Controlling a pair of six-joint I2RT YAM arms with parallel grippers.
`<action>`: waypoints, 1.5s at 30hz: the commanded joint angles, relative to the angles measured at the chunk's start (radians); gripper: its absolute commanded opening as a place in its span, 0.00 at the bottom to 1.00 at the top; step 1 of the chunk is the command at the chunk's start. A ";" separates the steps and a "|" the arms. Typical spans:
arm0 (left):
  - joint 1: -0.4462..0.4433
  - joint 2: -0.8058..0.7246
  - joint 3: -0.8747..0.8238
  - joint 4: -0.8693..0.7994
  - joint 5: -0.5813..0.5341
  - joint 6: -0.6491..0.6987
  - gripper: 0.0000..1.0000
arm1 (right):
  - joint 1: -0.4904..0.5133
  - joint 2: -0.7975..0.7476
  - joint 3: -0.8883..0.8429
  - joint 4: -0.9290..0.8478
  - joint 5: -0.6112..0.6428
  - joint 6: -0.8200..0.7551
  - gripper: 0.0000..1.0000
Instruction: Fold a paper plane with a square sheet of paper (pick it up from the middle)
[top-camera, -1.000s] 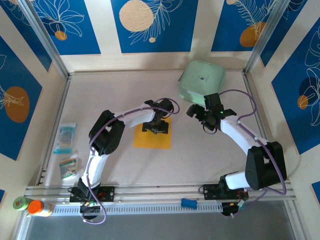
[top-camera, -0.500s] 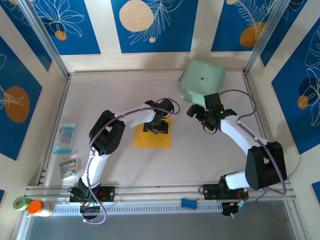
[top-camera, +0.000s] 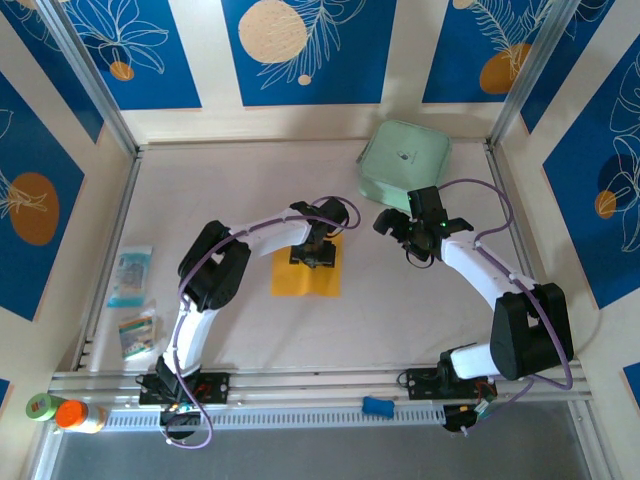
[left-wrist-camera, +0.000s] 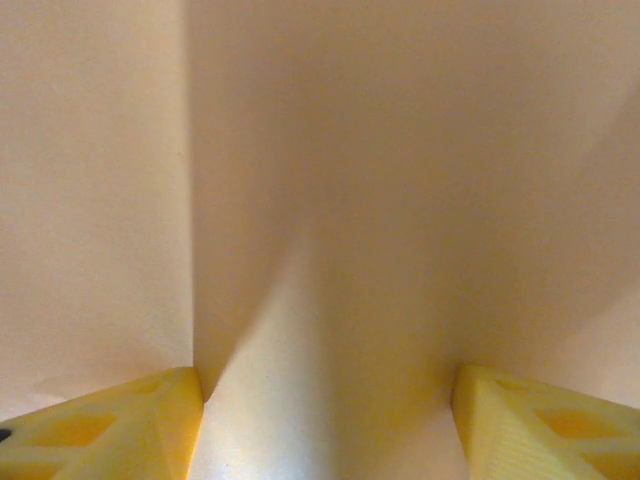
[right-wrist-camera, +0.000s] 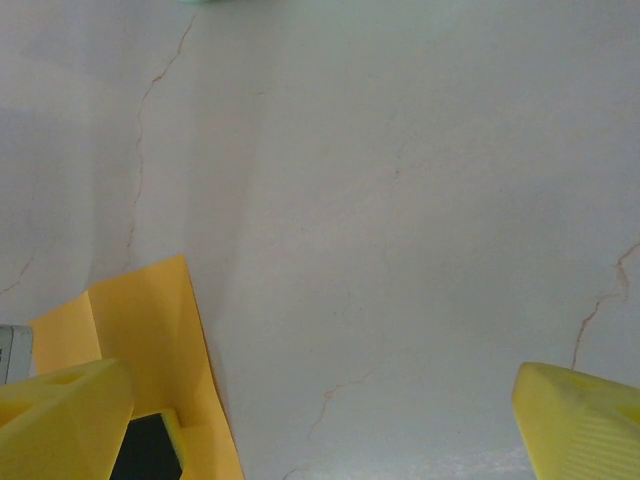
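The paper sheet (top-camera: 306, 278) looks narrower than a second ago. Left claw (left-wrist-camera: 325, 392), half-open over its middle, straddles a hump; right claw (right-wrist-camera: 320, 395), at three o'clock, gapes empty.

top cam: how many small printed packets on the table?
2. Both lie by the table's left edge: a pale blue packet, and a multicoloured packet just below it in the top view. Others may be hidden under the left arm or right arm.
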 joint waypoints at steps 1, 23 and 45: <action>-0.003 -0.002 -0.044 -0.010 -0.004 -0.013 0.63 | -0.002 0.003 0.033 -0.027 -0.004 0.005 0.97; 0.100 -0.410 -0.365 0.600 0.499 -0.051 0.25 | -0.023 -0.050 -0.026 0.127 -0.204 -0.023 0.96; 0.172 -0.323 -0.557 0.625 0.339 -0.091 0.29 | 0.196 0.246 0.115 0.124 -0.379 -0.030 0.60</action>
